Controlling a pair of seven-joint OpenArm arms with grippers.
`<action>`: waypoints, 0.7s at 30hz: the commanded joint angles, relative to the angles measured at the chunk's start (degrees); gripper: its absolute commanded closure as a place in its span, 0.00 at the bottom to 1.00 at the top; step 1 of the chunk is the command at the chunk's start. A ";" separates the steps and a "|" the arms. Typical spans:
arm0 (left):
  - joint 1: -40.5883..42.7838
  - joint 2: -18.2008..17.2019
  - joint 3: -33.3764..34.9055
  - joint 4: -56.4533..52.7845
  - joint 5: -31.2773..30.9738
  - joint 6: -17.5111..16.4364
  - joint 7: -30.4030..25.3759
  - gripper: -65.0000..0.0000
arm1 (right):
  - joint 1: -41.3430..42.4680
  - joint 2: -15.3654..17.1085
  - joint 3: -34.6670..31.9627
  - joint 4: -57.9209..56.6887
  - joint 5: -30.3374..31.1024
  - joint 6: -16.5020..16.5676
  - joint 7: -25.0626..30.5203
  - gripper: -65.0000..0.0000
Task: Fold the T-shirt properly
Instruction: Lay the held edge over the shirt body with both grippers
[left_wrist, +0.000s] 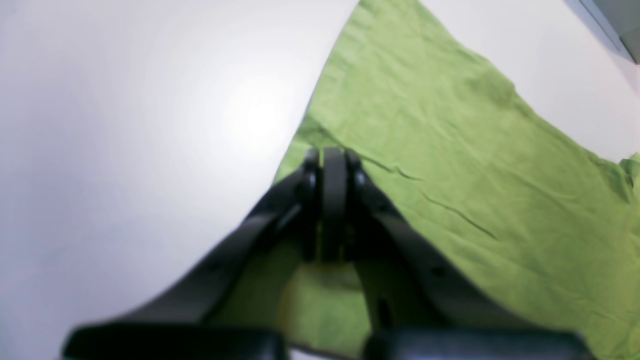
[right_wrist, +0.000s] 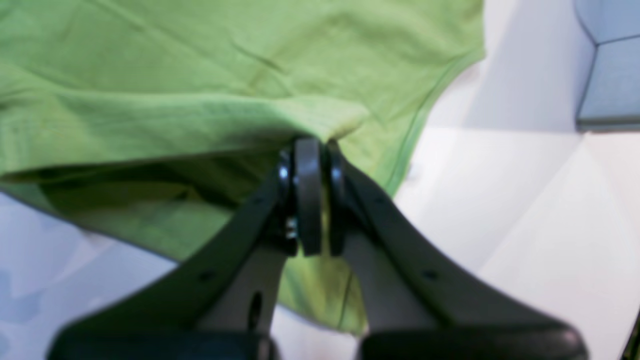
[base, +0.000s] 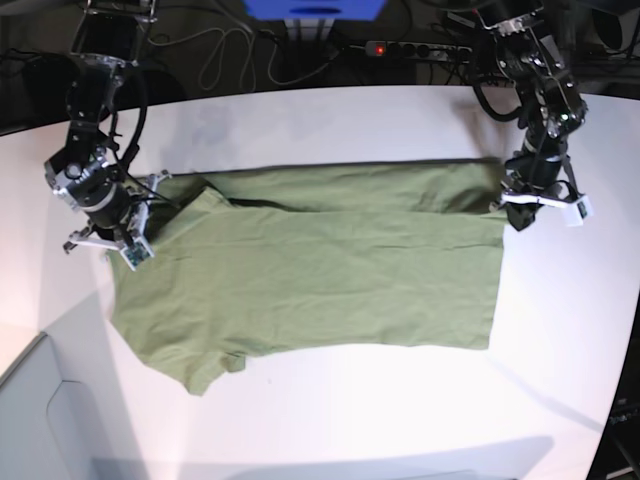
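L gripper (left_wrist: 332, 165): jaws together, pinched on the T-shirt (base: 320, 270) at its far hem corner, base-view right. R gripper (right_wrist: 310, 150): jaws together, clamped on a raised fold nr the sleeve/shoulder, base-view left. Shirt lies spread across the white table (base: 400, 400), far part held up off it by both grippers, its far strip hanging down beyond them. Fingertips visible at the cloth in base view; both wrist views blurred. Fabric olive-green, soft, lightly creased, hem stitching visible.
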 joint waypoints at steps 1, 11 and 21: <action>-0.52 -0.51 -0.36 0.88 -0.63 -0.16 -1.33 1.00 | 0.88 0.96 0.31 0.93 0.42 1.02 1.14 1.00; -1.67 -0.51 -0.36 0.88 -0.63 -0.16 -1.33 1.00 | 3.87 1.05 0.22 0.49 0.42 1.02 1.14 1.00; -3.25 -0.51 -0.27 -0.70 -0.63 -0.16 -1.42 1.00 | 8.09 0.26 -0.13 -4.44 0.51 1.02 1.14 1.00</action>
